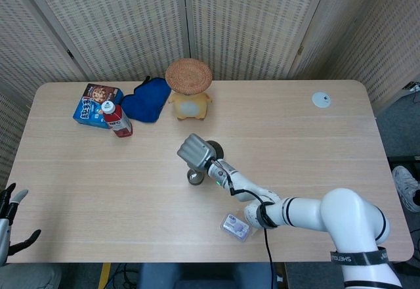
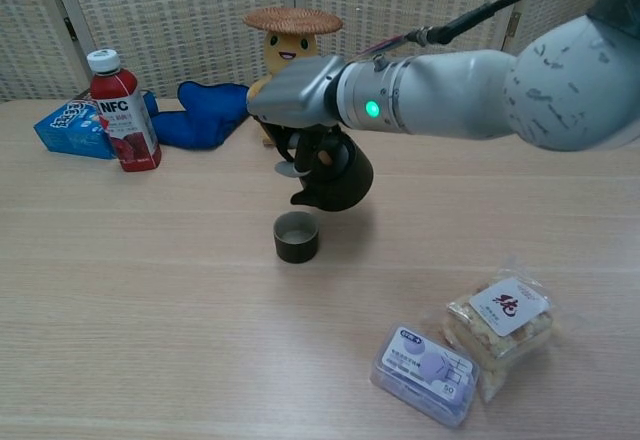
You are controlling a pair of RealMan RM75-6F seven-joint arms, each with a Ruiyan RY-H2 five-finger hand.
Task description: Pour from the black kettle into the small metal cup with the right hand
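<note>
Chest view: right hand grips round black kettle from the side, fingers curled around its top, kettle lifted off wooden table and tilted, spout low. Small dark metal cup stands just below fingers, under spout, apart from it. Left hand far left of fingers, at table edge, empty, fingers spread.

kettle: matt black | cup: dull metal | table: matt pale wood | cloth: blue fabric
</note>
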